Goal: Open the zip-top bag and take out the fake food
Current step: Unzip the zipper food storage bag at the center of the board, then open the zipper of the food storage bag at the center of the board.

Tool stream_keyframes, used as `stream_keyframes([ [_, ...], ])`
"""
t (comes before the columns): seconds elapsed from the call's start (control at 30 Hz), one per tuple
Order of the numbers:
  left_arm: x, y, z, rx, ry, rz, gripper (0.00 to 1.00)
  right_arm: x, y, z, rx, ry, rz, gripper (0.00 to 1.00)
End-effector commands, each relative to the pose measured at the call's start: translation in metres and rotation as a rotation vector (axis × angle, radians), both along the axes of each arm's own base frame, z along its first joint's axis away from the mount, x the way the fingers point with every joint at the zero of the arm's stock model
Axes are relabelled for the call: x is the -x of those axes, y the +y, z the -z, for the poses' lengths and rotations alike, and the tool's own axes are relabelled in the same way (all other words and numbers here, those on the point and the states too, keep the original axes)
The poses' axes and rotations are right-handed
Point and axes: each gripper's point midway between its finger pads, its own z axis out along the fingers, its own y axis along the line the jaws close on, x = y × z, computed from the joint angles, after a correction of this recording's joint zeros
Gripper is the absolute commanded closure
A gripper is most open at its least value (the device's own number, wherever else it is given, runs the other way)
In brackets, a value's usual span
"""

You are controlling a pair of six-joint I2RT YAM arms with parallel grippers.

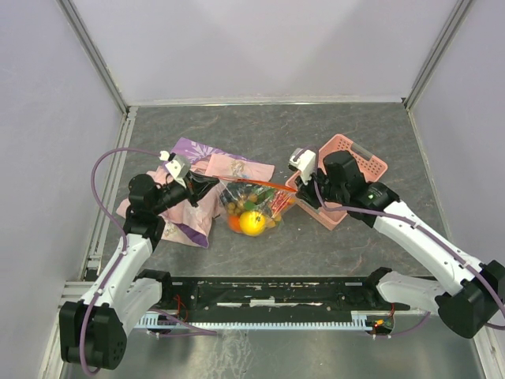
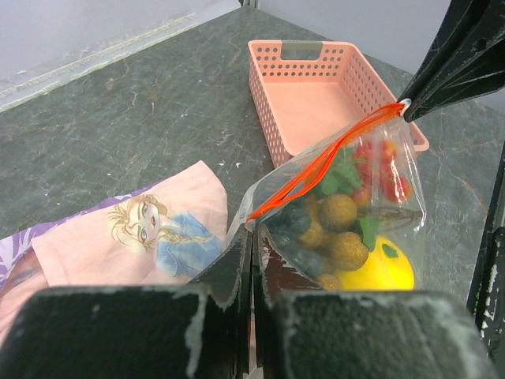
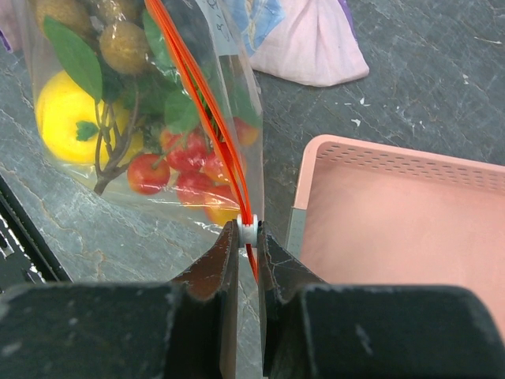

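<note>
Tautly, left gripper (image 2: 251, 246) and right gripper (image 3: 248, 234) clamp the clear, fruit-stuffed zip-top bag (image 2: 341, 215).

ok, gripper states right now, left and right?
Left gripper: shut on one corner of the bag.
Right gripper: shut on the bag's other end, at the white slider.

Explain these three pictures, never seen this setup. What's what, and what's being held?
Two robot arms, left and right, are bolted at a table's near edge. The overhead picture looks down on both. The other two come from cameras on each wrist. On the grey table are a pink basket, a patterned cloth and a clear zip-top bag full of fake food. The left hand pinches one end of the bag's mouth, the right hand the other, on the orange zip strip.
</note>
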Motion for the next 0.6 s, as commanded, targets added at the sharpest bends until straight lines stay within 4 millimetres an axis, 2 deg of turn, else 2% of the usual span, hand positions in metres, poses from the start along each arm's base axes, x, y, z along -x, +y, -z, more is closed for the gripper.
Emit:
stream_keyframes([
  [0.0,-0.008,0.006,-0.015,0.025,-0.044,-0.040,0.97,-0.003,-0.018,-0.003,0.020,-0.018,0.091,0.96],
  [0.17,-0.007,0.005,-0.015,0.031,-0.042,-0.035,0.97,-0.003,-0.021,-0.001,0.024,-0.013,0.110,0.94],
  [0.23,-0.007,0.004,-0.015,0.034,-0.042,-0.026,0.97,-0.002,-0.021,-0.001,0.020,-0.012,0.109,0.91],
  [0.3,-0.003,0.001,-0.016,0.039,-0.044,0.004,0.97,0.000,-0.016,-0.004,-0.003,-0.009,0.086,0.76],
  [0.37,0.000,-0.004,-0.018,0.050,-0.047,0.041,0.97,0.005,-0.004,-0.013,-0.062,-0.016,0.031,0.55],
  [0.47,0.005,-0.008,-0.018,0.058,-0.042,0.086,0.97,0.015,0.021,-0.039,-0.211,-0.035,-0.071,0.27],
  [0.57,0.006,-0.011,-0.016,0.065,-0.028,0.113,0.97,0.017,0.046,-0.066,-0.357,-0.049,-0.157,0.16],
])
